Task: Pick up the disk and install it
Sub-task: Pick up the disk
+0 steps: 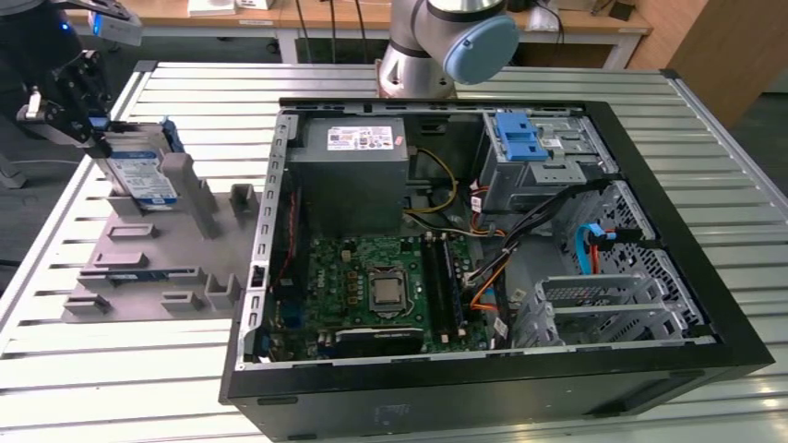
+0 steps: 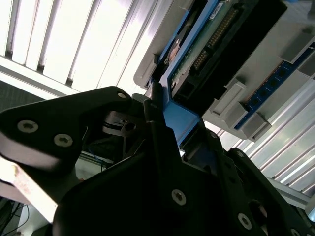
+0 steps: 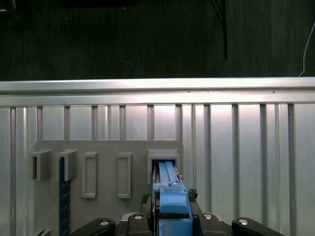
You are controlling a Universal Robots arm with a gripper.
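So far the gripper [image 1: 96,129] is clamped on the disk [image 1: 138,175], upright in its grey holder [image 1: 161,268]; nothing installed in the case [image 1: 493,397].

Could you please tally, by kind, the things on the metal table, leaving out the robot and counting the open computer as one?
Disk: 1
Memory stick: 1
Grey holder: 1
Computer: 1
Total: 4
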